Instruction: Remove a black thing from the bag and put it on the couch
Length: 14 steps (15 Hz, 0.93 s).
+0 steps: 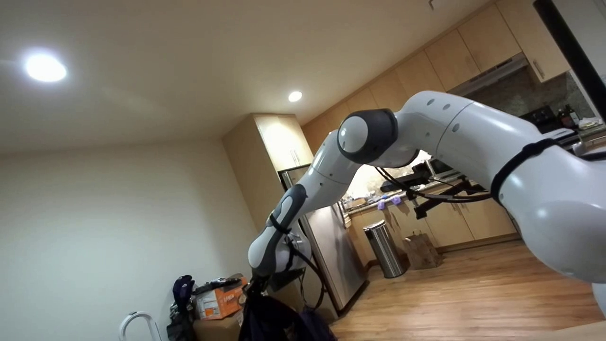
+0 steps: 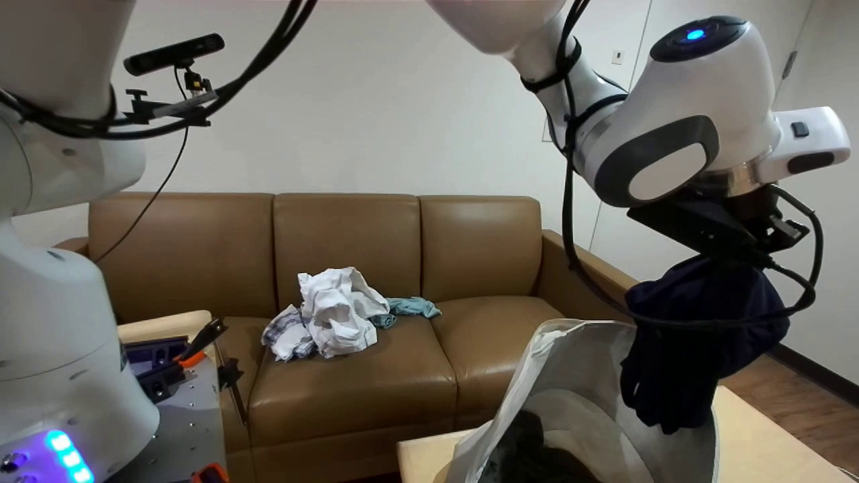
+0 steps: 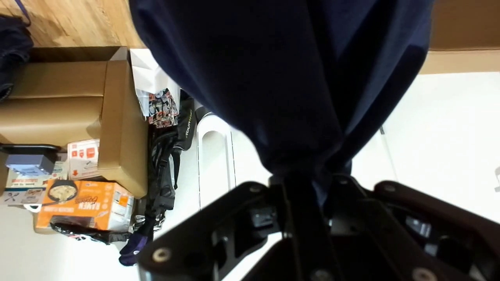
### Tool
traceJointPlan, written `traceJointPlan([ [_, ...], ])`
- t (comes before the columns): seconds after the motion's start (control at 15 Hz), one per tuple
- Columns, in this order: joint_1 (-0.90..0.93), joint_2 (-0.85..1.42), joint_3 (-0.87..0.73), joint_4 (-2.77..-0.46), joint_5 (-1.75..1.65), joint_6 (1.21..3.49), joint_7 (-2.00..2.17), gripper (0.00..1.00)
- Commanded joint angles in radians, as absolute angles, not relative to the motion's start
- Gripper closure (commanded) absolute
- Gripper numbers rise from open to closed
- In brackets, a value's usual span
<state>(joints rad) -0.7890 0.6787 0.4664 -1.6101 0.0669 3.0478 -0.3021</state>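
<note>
We see the claw (image 3: 304, 183) clamped on the dark cloth (image 2: 694, 369), which hangs at the mouth of the white bag (image 2: 577, 369) on the tabletop (image 2: 765, 443); we cannot tell whether its lower end is inside.

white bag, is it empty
No, in an exterior view some dark material lies inside the white bag.

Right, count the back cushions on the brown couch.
3 on the brown couch in an exterior view: the left cushion, the middle cushion behind the white cloth, and the right cushion. Both ends of the row show; none seems hidden.
</note>
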Motion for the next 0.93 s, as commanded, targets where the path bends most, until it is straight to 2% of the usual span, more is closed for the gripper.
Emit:
traceJointPlan([
  [0.0, -0.776, 0.677, 0.454, -1.61, 0.093, 3.048, -0.319, 0.93],
  [0.33, -0.69, 0.656, 0.458, -1.52, 0.07, 3.048, -0.327, 0.94],
  [0.87, -0.701, 0.586, 0.876, -1.498, 0.034, 3.031, -0.461, 0.94],
])
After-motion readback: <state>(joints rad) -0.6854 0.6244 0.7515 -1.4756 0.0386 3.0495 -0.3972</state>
